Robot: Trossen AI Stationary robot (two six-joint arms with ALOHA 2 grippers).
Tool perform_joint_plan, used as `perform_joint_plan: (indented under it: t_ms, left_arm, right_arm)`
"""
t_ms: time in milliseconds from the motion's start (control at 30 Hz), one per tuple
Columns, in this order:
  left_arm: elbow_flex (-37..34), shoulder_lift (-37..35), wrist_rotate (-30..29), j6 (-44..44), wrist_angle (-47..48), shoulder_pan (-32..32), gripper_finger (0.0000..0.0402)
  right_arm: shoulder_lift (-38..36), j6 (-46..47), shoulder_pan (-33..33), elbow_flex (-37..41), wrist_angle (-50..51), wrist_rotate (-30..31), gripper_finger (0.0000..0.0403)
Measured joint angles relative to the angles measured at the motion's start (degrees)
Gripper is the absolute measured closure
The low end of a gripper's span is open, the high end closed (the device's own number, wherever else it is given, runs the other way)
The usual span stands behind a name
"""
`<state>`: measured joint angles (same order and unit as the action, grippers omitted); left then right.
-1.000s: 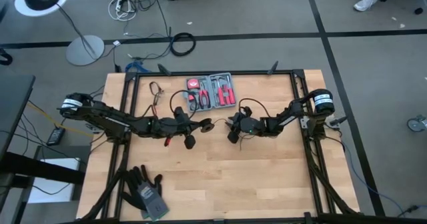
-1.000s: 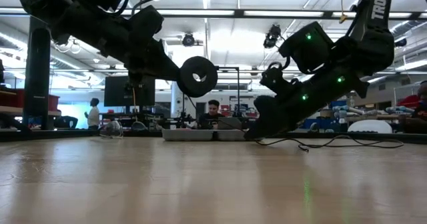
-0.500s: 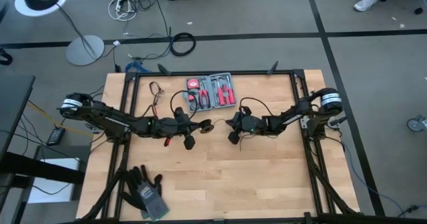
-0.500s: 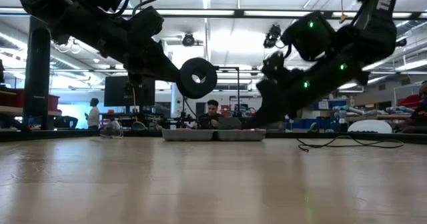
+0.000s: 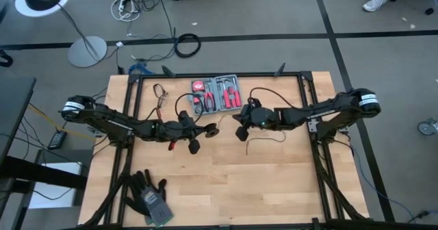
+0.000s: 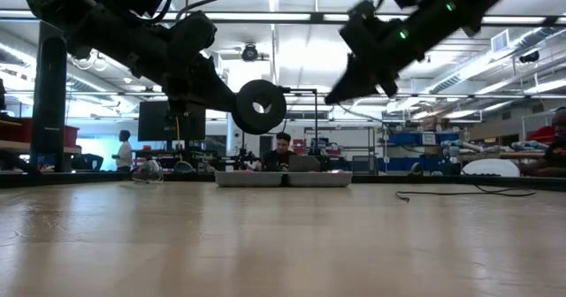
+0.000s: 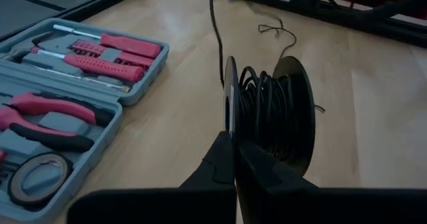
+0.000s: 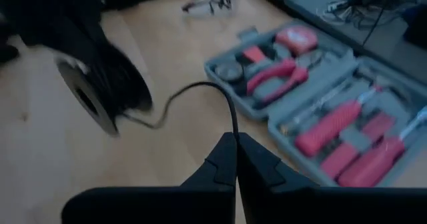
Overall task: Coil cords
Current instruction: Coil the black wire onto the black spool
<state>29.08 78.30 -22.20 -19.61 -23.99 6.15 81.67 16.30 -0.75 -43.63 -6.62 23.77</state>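
Observation:
A small black spool (image 5: pixel 213 129) wound with thin black wire hangs above the table's middle; it also shows in the left wrist view (image 7: pixel 270 114) and the low view (image 6: pixel 259 105). My left gripper (image 5: pixel 207 129) is shut on the spool. My right gripper (image 5: pixel 241 129) is just right of the spool, raised well above the table in the low view (image 6: pixel 336 92), and shut on the wire (image 8: pixel 200 87). The wire runs from the spool to these fingers. A loose stretch (image 5: pixel 263 137) lies on the table. My left gripper pinches one flange of the spool at its rim (image 7: pixel 231 121) between its two fingers. The fingers come level from the table's left. The spool hangs clear of the table, its axis level. My right gripper pinches a single strand of the wire (image 8: pixel 234 125) between its fingertips, a short way from the spool. The strand runs slack in a curve to the spool (image 8: pixel 100 84) and is clear of the table there.
An open grey tool kit (image 5: pixel 215 94) with red tools lies at the far edge, just beyond both grippers. Safety glasses (image 5: pixel 159 92) lie far left. Dark gloves (image 5: pixel 147 196) lie near the front left corner. The near half of the table is bare wood.
My right gripper has shut on the wire, risen well above the table and gone a little toward the far edge as its arm stretched out. The arm's own cable behind it has lifted into a higher arc. My left gripper and the spool have kept still.

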Motion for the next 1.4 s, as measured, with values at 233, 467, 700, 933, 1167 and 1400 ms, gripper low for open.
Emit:
perform_joint_plan:
  t_ms: [233, 467, 700, 933, 1167, 1400]
  left_arm:
    - [0.02, 0.00, -3.32, -2.16, 2.03, -0.04, 0.0401]
    - [0.04, 0.01, -4.38, -3.07, -1.06, -0.15, 0.0401]
    - [-0.06, 0.01, -5.91, -3.17, -6.26, -0.15, 0.0401]
    - [-0.09, 0.02, -6.06, -3.18, -8.83, -0.15, 0.0401]
    - [-0.25, 0.04, -5.27, -3.18, -8.58, 0.70, 0.0402]
    - [-3.09, 0.05, -5.21, -3.92, -11.44, 2.06, 0.0401]
  right_arm:
    - [6.02, -5.29, -2.35, -11.82, 3.24, -2.85, 0.0402]
    - [16.35, -8.89, -4.17, -20.43, 2.12, -6.39, 0.0403]
    - [23.98, -8.51, -4.69, -23.77, 2.32, -8.96, 0.0403]
    - [25.07, -5.93, -5.31, -23.79, 7.82, -5.17, 0.0403]
    - [24.60, -2.35, -5.35, -21.65, 12.03, -0.68, 0.0403]
    - [21.27, 0.21, -5.26, -10.23, -4.73, -4.19, 0.0403]
